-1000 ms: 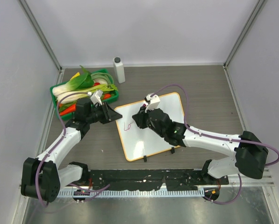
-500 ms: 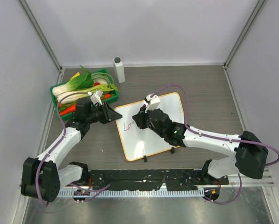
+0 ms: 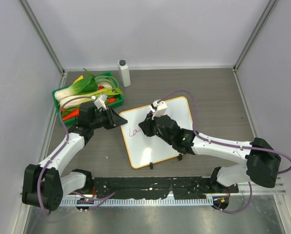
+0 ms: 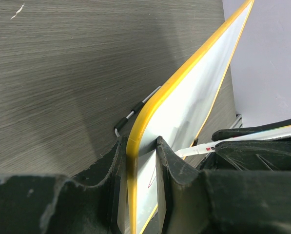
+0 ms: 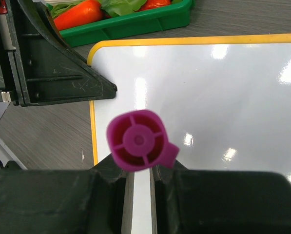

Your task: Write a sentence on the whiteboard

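Whiteboard (image 3: pixel 157 146) centre-scene, tilted. Left gripper (image 4: pixel 141 152) pinches its far-left corner. Right gripper (image 5: pixel 139 171) clenched on marker (image 5: pixel 137 140), tip at sentence (image 3: pixel 134 131), barely begun. Risk: pen pressure pivots the board about its one-corner hold, distorting letters; marker may slip.

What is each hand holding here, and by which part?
Left hand clamps the whiteboard by its rounded corner. Right hand grips a marker by its barrel, just below its magenta end.
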You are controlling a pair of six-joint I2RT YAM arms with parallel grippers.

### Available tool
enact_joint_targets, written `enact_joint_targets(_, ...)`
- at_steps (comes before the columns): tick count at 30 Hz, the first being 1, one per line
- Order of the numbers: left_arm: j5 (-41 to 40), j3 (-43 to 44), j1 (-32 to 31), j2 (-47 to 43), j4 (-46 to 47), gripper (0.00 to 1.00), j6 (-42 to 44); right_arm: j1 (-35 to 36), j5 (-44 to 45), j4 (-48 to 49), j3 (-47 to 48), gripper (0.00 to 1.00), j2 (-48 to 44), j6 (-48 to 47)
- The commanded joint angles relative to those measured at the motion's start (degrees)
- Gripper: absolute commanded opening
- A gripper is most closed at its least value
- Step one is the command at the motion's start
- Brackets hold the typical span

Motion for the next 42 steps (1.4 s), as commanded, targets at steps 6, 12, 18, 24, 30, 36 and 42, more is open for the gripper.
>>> enact_joint_targets(6,-2.0,0.4,0.0,0.1,-0.6,0.0,2.7,-0.1,0.0,-3.6,-1.5,0.01,-1.5,-0.4)
enact_joint_targets(12,-2.1,0.3,0.0,0.0,-0.5,0.0,2.6,-0.1,0.7,-4.2,-1.4,0.01,-1.3,-0.4)
enact_joint_targets(18,-2.1,0.2,0.1,0.1,-0.4,0.0,2.6,-0.1,2.8,-4.2,-1.0,0.01,-2.0,-0.6)
enact_joint_targets(24,-2.0,0.3,-0.1,0.0,-0.4,0.0,2.6,-0.1,4.5,-3.9,0.5,0.02,-1.4,-1.4)
enact_joint_targets(30,-2.0,0.5,0.0,0.3,-0.3,0.0,2.6,-0.1,6.6,-5.1,2.6,0.01,0.0,-1.5)
enact_joint_targets(36,-2.0,0.5,-0.1,0.4,-0.3,0.0,2.7,-0.1,8.7,-5.5,3.9,0.02,0.5,-1.9)
enact_joint_targets(42,-2.0,0.4,0.0,0.2,-0.4,0.0,2.7,-0.1,8.0,-4.8,5.6,0.02,1.7,-2.6)
